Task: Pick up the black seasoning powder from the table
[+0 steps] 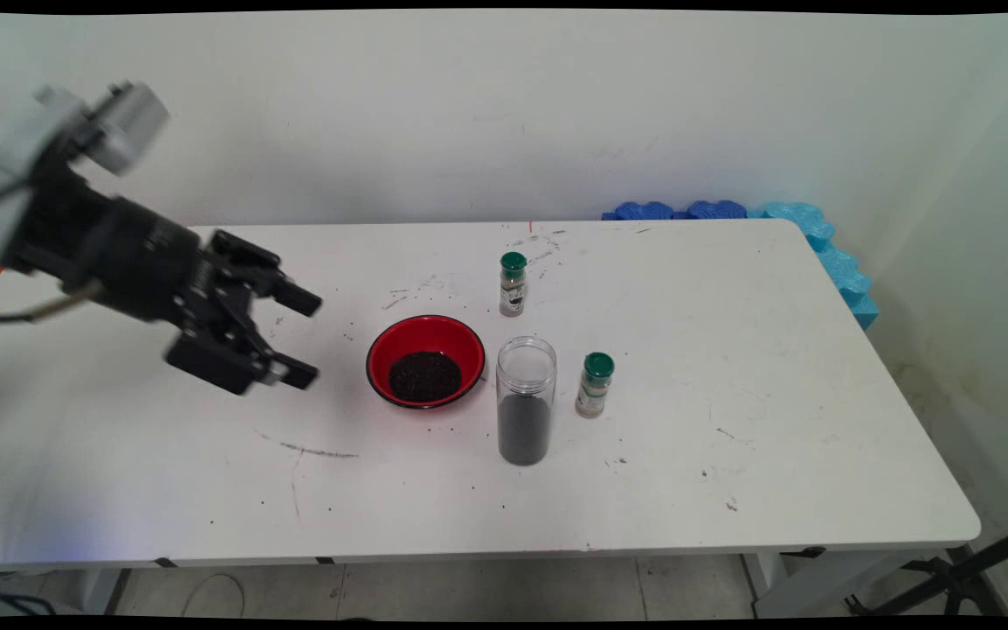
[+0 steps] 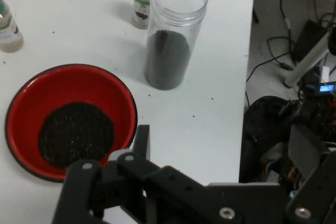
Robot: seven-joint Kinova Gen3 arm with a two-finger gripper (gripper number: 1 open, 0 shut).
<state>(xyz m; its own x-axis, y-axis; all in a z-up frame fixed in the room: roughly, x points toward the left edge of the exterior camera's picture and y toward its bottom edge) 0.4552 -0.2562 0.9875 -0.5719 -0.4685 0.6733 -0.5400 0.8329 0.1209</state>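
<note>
The pincer (image 1: 304,339) hangs released and holds nothing, above the left part of the white table (image 1: 775,420), near the red bowl (image 1: 425,337) with dark grains. Just right of the bowl stands an open clear jar (image 1: 526,402), partly filled with dark grains. Two small green-capped bottles stand near: one (image 1: 595,385) beside the jar, the other (image 1: 513,283) behind it.

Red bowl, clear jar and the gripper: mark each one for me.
red bowl (image 1: 434,337), main view, bare inner wall above the dark grains.
clear jar (image 1: 525,429), main view, dark-filled lower half.
gripper (image 1: 304,339), main view, midway between its open fingertips.
</note>
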